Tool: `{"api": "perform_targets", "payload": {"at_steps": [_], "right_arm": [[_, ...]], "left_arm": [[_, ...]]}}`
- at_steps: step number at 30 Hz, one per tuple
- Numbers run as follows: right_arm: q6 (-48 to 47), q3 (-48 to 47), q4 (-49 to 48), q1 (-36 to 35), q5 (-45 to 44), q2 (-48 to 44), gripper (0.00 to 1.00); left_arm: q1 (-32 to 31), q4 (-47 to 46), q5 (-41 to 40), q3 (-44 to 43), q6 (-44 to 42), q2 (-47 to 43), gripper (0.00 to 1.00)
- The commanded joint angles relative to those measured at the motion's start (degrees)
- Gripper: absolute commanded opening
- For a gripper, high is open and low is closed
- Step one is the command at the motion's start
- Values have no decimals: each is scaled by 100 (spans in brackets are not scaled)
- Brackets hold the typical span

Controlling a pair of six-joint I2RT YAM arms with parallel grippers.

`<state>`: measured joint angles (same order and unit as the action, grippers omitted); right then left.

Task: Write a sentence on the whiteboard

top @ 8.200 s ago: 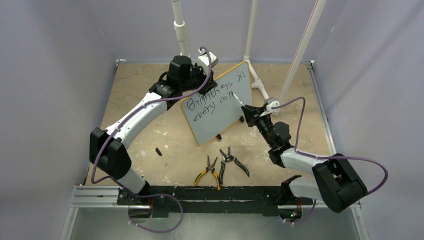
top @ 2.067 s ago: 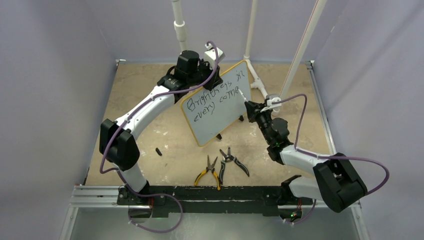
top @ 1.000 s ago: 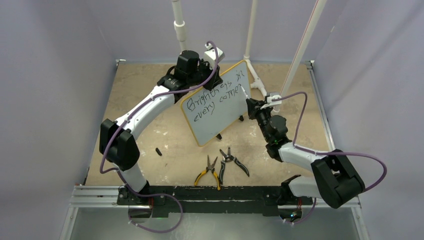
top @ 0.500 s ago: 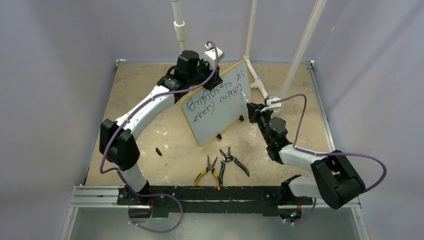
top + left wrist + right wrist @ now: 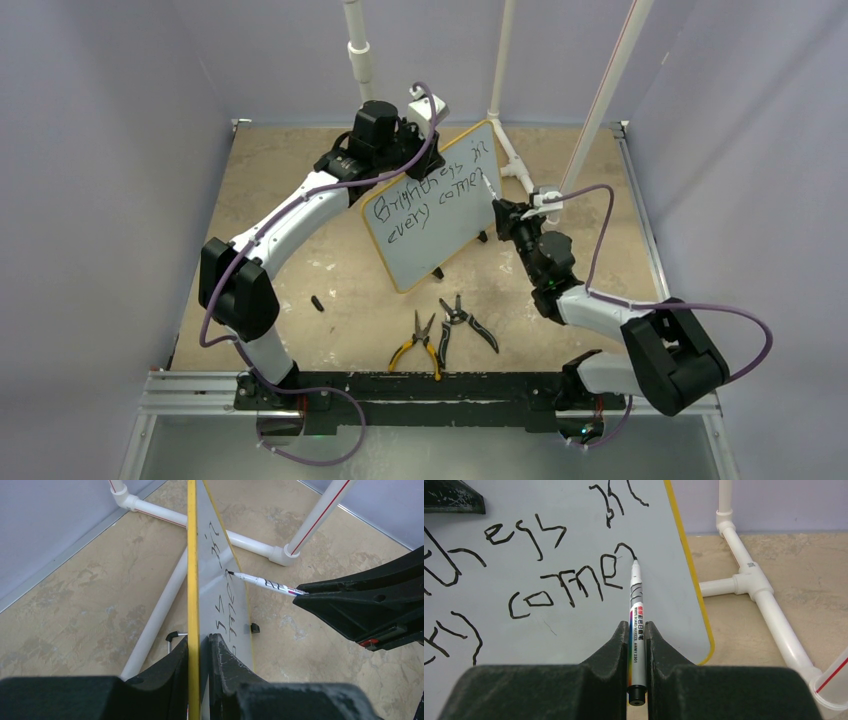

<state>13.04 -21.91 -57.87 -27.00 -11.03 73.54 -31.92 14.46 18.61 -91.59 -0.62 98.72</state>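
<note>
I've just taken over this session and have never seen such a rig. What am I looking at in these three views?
Two robot arms are bolted at the near edge of a table. The overhead view looks down from behind them. The other two views come from a camera on each wrist. The left end effector clamps the rim of the whiteboard, which stands on edge. The right end effector grips a marker, with its tip at the last letter of the sentence, roughly "Brightness in every corner". On the table lie yellow-handled pliers, black-handled pliers and a small black piece too small to identify. White pipes stand behind.
</note>
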Motion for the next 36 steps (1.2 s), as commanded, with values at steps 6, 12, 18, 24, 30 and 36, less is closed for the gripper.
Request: {"api": "perform_targets", "payload": {"at_steps": [6, 12, 18, 24, 30, 36], "right_arm": [[-58, -428, -278, -33, -79, 227, 0], [-31, -527, -228, -27, -238, 283, 0], [6, -527, -162, -32, -284, 286, 0], [-4, -128, -468, -33, -276, -187, 0], [108, 82, -172, -31, -431, -400, 0], [278, 46, 79, -31, -331, -155, 0]], "left_arm": [[15, -214, -104, 69, -89, -50, 0], [13, -224, -111, 89, -92, -54, 0], [12, -232, -117, 89, -89, -52, 0], [13, -250, -138, 97, -62, -71, 0], [12, -259, -156, 110, -37, -98, 0], [11, -266, -172, 115, -34, -107, 0]]}}
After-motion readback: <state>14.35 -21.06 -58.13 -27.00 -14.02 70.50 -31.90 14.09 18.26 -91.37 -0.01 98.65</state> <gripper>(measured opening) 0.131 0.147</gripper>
